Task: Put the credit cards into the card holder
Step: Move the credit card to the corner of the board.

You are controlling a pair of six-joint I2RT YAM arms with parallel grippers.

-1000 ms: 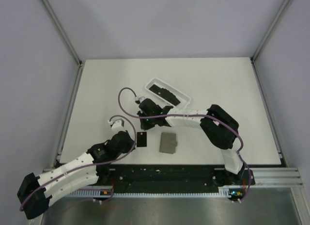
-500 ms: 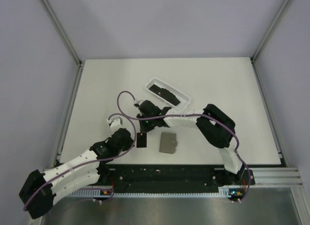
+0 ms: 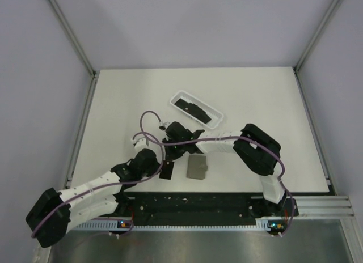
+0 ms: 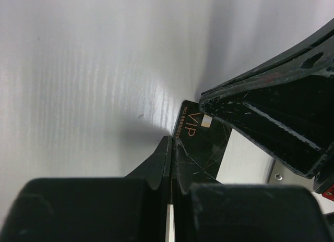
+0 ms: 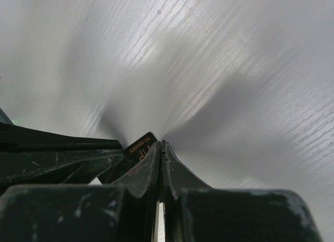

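One black credit card (image 3: 166, 171) lies on the table just left of the closed grey card holder (image 3: 197, 167). Its "VIP" print shows in the left wrist view (image 4: 201, 143) and the right wrist view (image 5: 142, 147). My left gripper (image 3: 161, 166) (image 4: 172, 142) is shut, its tips at the card's left edge, and the card is beside the jaws, not between them. My right gripper (image 3: 170, 155) (image 5: 160, 144) points down at the card's far end and is also shut, with the card beside its left finger. More black credit cards (image 3: 195, 111) lie in the white tray.
The white oblong tray (image 3: 218, 113) sits at an angle behind the two grippers. Both arms crowd the spot left of the card holder, with purple cables looping above them. A black rail (image 3: 193, 203) runs along the table's near edge.
My right gripper has come down toward the near side and onto the card, its jaws still shut. The left gripper has come down a little, and the card sits slightly nearer.
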